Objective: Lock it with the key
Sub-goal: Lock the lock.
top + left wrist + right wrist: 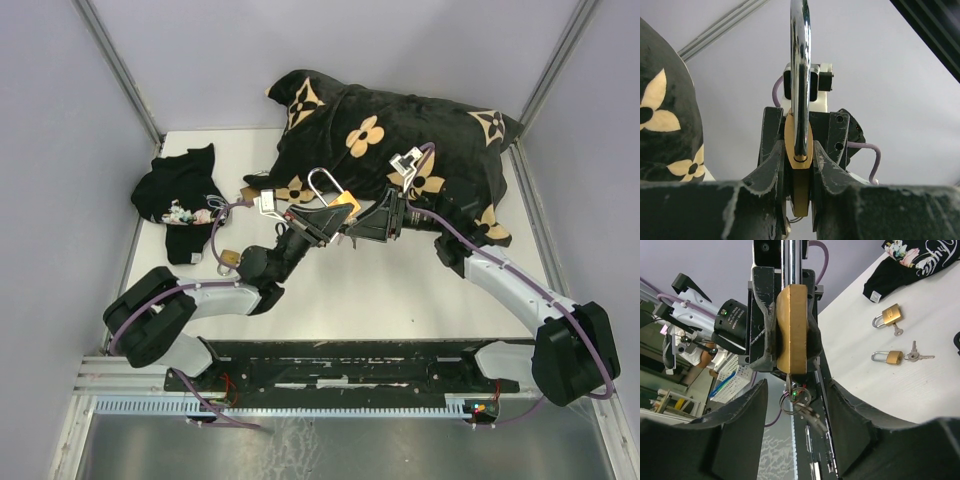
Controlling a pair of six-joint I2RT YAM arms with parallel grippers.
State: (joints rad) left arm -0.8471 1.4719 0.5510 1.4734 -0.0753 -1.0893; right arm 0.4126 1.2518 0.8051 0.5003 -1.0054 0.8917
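A white desk [380, 300] sits inside plain grey walls [200, 60] with metal rails [120, 70] running up the corners. A black blanket [420, 110] patterned with tan flowers and stars is heaped at 12 to 1 o'clock. A black garment [180, 190] lies at 9 o'clock, with a floral print and white cursive lettering that is too cropped to read.

Near the desk's centre, the left pincer [335, 215] is clamped on the brass padlock [791, 330], holding it off the surface with the chrome shackle up. Its key [812, 417] hangs on a ring under the body. Just below the lock, the right pincer [795, 400] is spread, one finger on each side of the key and touching nothing. Two small padlocks [890, 314] with keys lie on the desk at 8 o'clock.
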